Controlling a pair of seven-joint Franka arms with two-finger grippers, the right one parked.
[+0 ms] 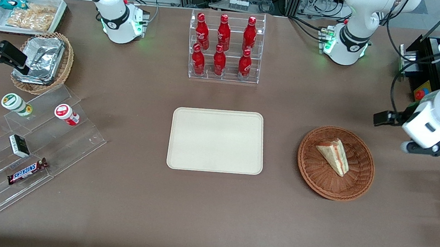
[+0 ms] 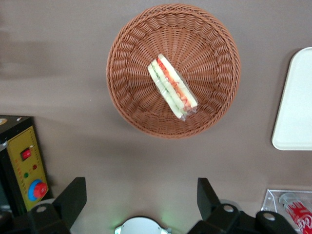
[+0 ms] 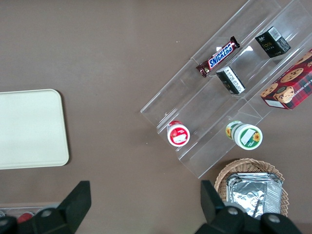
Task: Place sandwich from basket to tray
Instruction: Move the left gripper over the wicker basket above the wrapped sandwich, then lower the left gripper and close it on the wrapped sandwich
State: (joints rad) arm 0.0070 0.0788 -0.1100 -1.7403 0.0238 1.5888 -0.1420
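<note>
Hand (image 2: pixel 141 195) wide open, empty, high over table just outside wicker basket (image 2: pixel 131 63); sandwich (image 2: pixel 172 87) centred inside, long axis diagonal, tray (image 1: pixel 217 140) mid-frame in front view.

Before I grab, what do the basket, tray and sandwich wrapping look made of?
Basket: woven wicker, reddish-brown, matte. Tray: smooth cream, probably plastic, low rim. Sandwich: white bread apparently in clear film, judging by glints at its tip. Gripper hangs open above the table beside the basket.
</note>
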